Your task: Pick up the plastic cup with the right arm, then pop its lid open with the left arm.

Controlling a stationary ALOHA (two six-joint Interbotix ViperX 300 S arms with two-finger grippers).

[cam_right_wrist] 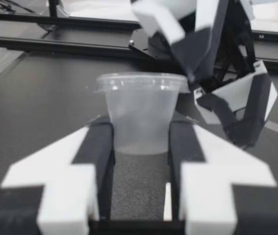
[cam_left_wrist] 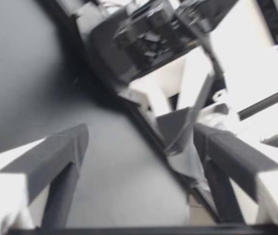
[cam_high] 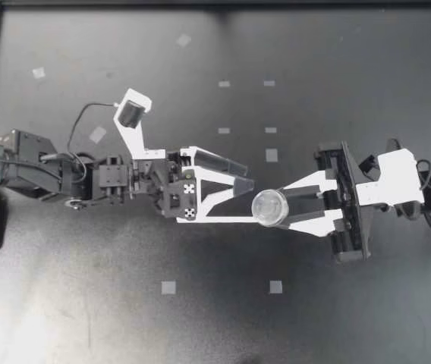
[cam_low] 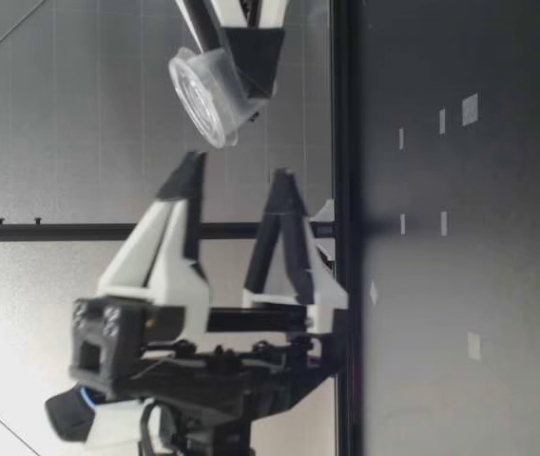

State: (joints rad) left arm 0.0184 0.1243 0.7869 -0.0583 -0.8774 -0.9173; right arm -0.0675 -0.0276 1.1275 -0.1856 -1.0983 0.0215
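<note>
Top camera: mounted above, facing straight down. You get the whole tabletop [cam_high: 200, 318] from a distance, with both arms in frame and the left end effector [cam_high: 255, 201] and right end effector [cam_high: 270, 207] tip to tip near the middle.

Low camera: at tabletop height, facing across the surface, very close to the left end effector [cam_low: 240, 169].

Left wrist camera: looks along its own end effector at close range toward the right arm's.

Right wrist camera: looks along its own end effector, with the cup [cam_right_wrist: 140, 112] just ahead and the left end effector beyond.

All four views share that central spot. You see the cup in the top, low and right wrist views.
</note>
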